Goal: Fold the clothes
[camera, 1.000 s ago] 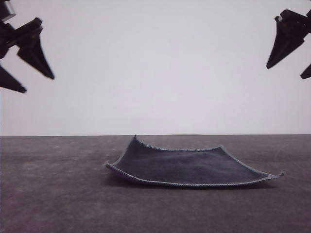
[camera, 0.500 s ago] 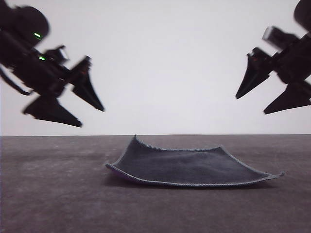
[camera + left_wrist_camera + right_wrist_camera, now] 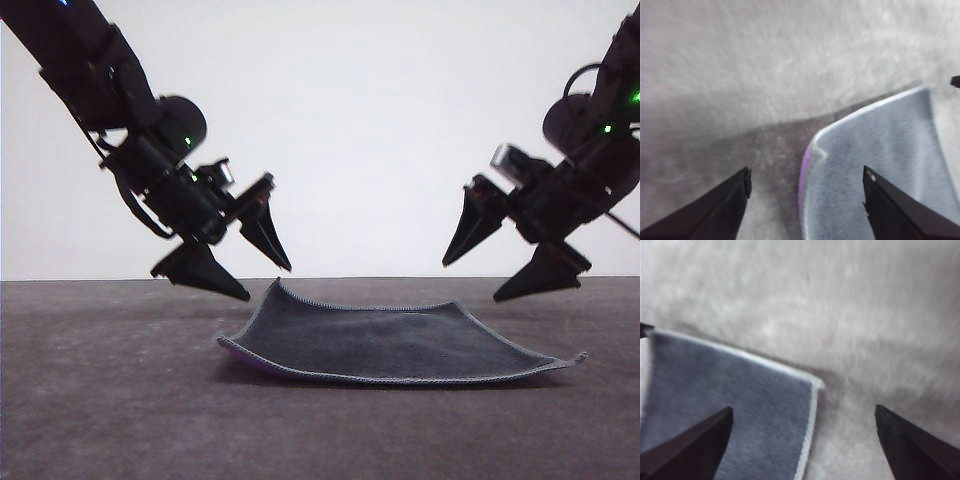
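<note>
The clothes [image 3: 385, 345], one small square cloth, lies spread on the table with its dark grey face up and a purple edge showing under its left corner. Its far left corner curls upward. My left gripper [image 3: 268, 283] hangs open just above and left of that raised corner, which sits between its fingers [image 3: 727, 205] in the left wrist view, where the cloth [image 3: 880, 165] shows its purple rim. My right gripper [image 3: 470, 281] is open above the cloth's far right corner [image 3: 812, 382], nothing between its fingers.
The cloth rests on a dark grey felt-like tabletop [image 3: 110, 400] that runs back to a straight far edge in front of a plain white wall [image 3: 360, 130].
Both arms have swung down and inward from the upper corners of the front view toward the cloth's far corners. Both grippers stayed open. The cloth has not moved.
</note>
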{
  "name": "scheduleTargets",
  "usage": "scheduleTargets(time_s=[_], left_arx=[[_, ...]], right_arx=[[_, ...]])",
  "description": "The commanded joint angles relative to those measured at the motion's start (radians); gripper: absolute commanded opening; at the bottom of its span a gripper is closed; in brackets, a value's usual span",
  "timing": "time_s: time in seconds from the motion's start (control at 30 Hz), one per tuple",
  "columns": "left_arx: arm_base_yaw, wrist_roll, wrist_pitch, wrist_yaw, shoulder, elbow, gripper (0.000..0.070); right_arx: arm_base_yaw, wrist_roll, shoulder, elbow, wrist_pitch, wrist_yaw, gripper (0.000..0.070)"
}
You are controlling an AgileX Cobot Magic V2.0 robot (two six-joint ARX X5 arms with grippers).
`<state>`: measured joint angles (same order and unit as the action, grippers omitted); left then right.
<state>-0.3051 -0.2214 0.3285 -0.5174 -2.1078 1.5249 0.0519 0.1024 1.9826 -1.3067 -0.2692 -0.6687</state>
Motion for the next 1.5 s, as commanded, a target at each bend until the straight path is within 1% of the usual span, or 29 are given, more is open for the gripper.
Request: scheduleTargets(time_s=[0.0,0.2,0.43,0.57,0.7,0.8,0.9,0.97,1.03,1.13,1.17,1.2,1.23,1.27,1.3,1.33,1.37,1.4,1.47], left_arx=[[-0.011,0.011,-0.006,-0.007,-0.031,0.021,0.043],[-0.031,0.011,-0.008,-0.007,-0.056,0.021,0.043],[-0.046,0.011,-0.014,-0.007,-0.058,0.021,0.043],[-0.051,0.011,-0.014,-0.008,-0.058,0.021,0.043],[-0.055,0.011,-0.014,-0.008,-0.058,0.021,0.043],[-0.056,0.011,-0.013,-0.008,-0.058,0.021,0.043],[-0.056,0.011,-0.014,-0.007,-0.058,0.021,0.043],[-0.055,0.011,-0.018,-0.007,-0.058,0.021,0.0429],[-0.055,0.011,-0.026,-0.007,-0.058,0.021,0.0429],[-0.056,0.011,-0.044,-0.007,-0.058,0.021,0.0429],[-0.056,0.01,-0.049,-0.007,-0.058,0.021,0.0419],[-0.056,0.011,-0.054,-0.007,-0.058,0.021,0.0393],[-0.056,0.011,-0.057,-0.007,-0.058,0.021,0.0326],[-0.056,0.011,-0.06,-0.006,-0.058,0.021,0.0241],[-0.056,0.011,-0.062,-0.006,-0.058,0.021,0.0139],[-0.056,0.011,-0.064,-0.002,-0.058,0.021,0.0069],[-0.056,0.011,-0.065,0.002,-0.058,0.021,0.0022],[-0.056,0.011,-0.065,0.008,-0.058,0.021,0.0003],[-0.056,0.011,-0.063,0.019,-0.058,0.021,0.0]], right_arx=[[0.008,0.012,0.038,-0.023,0.01,-0.013,0.058],[0.034,0.014,0.084,-0.024,0.018,-0.02,0.058],[0.056,0.017,0.09,-0.024,0.031,-0.026,0.058],[0.068,0.017,0.091,-0.024,0.04,-0.057,0.0579],[0.075,0.019,0.091,-0.024,0.051,-0.062,0.0575],[0.076,0.021,0.092,-0.024,0.058,-0.062,0.0513],[0.076,0.021,0.091,-0.024,0.069,-0.036,0.0462],[0.076,0.021,0.092,-0.024,0.078,-0.013,0.0449],[0.075,0.023,0.092,-0.024,0.087,-0.011,0.0432],[0.075,0.024,0.092,-0.024,0.089,-0.012,0.0367],[0.075,0.024,0.092,-0.024,0.089,-0.012,0.0333],[0.075,0.024,0.092,-0.024,0.089,-0.012,0.0282],[0.075,0.024,0.092,-0.024,0.09,-0.011,0.0233],[0.075,0.023,0.092,-0.024,0.09,-0.01,0.0178],[0.075,0.022,0.092,-0.024,0.09,-0.01,0.0111],[0.074,0.021,0.092,-0.024,0.09,-0.009,0.0062],[0.073,0.02,0.092,-0.024,0.09,-0.009,0.0025],[0.07,0.021,0.092,-0.024,0.09,-0.008,0.0007],[0.069,0.021,0.092,-0.024,0.089,-0.008,0.0004]])
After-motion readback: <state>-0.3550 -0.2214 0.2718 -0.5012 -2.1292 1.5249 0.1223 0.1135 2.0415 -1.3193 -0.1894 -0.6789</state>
